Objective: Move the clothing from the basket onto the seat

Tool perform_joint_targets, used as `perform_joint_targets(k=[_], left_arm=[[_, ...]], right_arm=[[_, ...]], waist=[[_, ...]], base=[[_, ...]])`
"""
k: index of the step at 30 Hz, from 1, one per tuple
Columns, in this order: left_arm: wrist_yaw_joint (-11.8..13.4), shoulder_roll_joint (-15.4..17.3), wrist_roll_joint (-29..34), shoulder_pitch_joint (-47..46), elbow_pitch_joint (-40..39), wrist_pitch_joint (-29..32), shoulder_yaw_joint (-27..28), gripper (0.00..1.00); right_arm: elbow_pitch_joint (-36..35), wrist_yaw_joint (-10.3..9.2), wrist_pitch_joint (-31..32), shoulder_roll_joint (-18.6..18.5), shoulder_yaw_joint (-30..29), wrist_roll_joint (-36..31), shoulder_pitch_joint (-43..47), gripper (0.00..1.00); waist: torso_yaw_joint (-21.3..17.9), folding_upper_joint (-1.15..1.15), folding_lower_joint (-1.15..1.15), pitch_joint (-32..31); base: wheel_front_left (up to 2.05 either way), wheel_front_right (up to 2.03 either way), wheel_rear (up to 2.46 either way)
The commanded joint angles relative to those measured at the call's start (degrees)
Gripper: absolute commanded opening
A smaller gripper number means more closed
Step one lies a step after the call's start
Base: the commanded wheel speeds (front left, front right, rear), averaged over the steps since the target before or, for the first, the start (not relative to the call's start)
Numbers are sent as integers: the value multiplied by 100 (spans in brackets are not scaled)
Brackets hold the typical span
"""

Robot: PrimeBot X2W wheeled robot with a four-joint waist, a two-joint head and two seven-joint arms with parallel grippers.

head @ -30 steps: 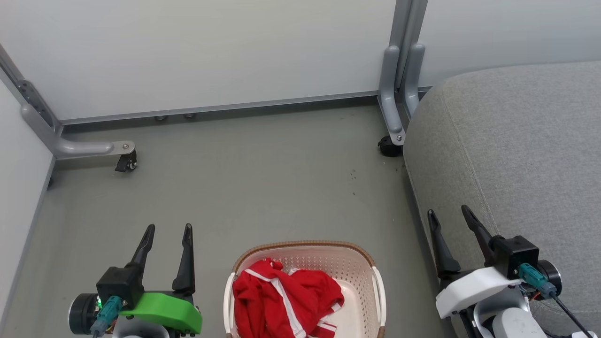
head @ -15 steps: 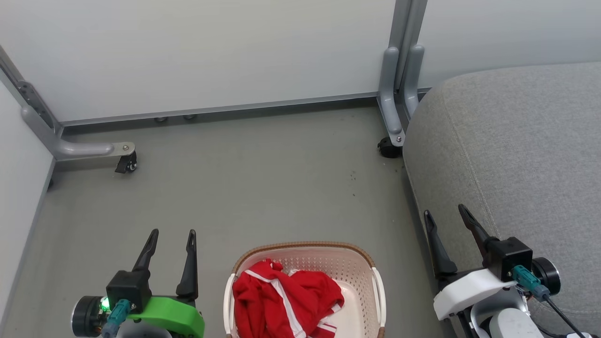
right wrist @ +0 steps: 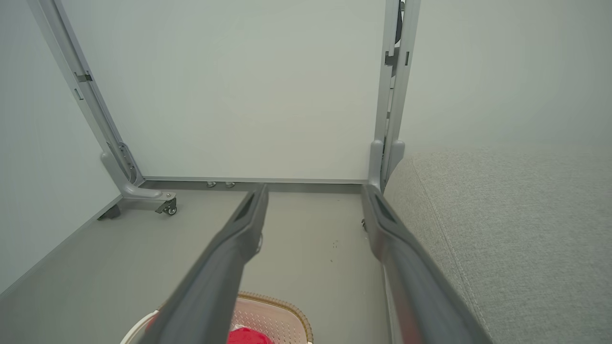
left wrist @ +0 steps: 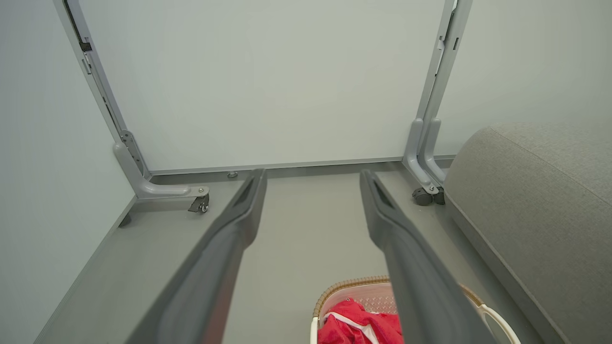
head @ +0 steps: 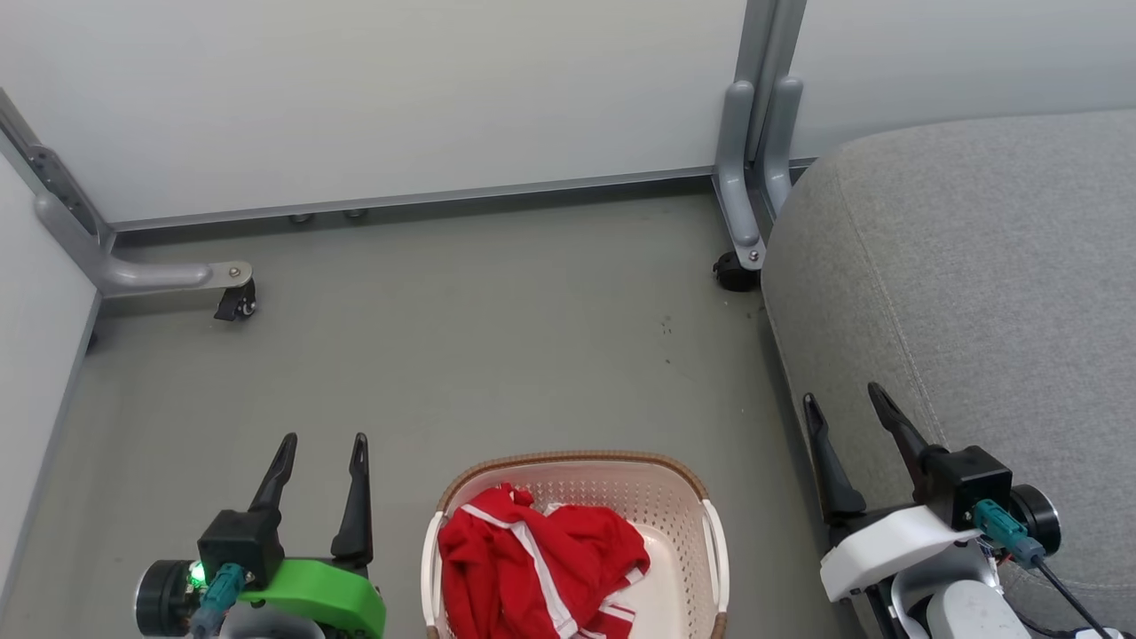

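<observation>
The clothing [head: 532, 568] is found bundled in the basket [head: 661, 497], which is set on the floor [head: 497, 355] between the two grippers: just to the right of the left gripper [head: 324, 437] and to the left of the right gripper [head: 841, 392], nearer the robot than either pair of fingertips. Little has been altered in the last second. The left gripper has been drawn back slightly and nudged toward the basket, and the right gripper has been edged forward a touch. The whole scene has also been shifted a little up the head view, which is put down to the camera and not to the things. Both grippers are kept spread wide with nothing between the fingers, and the red heap is left as it lay. The task is therefore judged to be at its very start, the reach into the basket not yet begun. The rounded edge of the seat [head: 976, 284] is met right beside the right gripper and is carried on ahead of it, so a short swing to the right is all that is likely to be needed. Bare floor is offered ahead of both grippers. Farther on, room is bounded by the partition panels [head: 399, 89] and their wheeled feet [head: 235, 302].
</observation>
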Motion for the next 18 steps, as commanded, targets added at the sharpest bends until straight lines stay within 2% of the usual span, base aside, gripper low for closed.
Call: perform_joint_targets(k=[1,6,11,18], left_arm=[[-21,3,56,-139,-10,-22,-34,100],[-22,-4,222,-438,223,-21,-411,100],[39,-7,195,-938,756,-21,-1070,100],[302,-1,195,-1838,1827,-15,-1990,100]], right_arm=[[-44,0,-11,-12,-14,2,-84,100],[-192,0,7,-12,-14,-56,-265,100],[-357,0,-8,-13,63,-20,-569,100],[-573,0,-78,-13,288,-10,-1090,100]], waist=[[7,0,0,90],[24,0,0,518],[-51,0,0,1076],[-287,0,0,2002]], base=[[0,0,0],[0,0,0],[0,0,0],[0,0,0]])
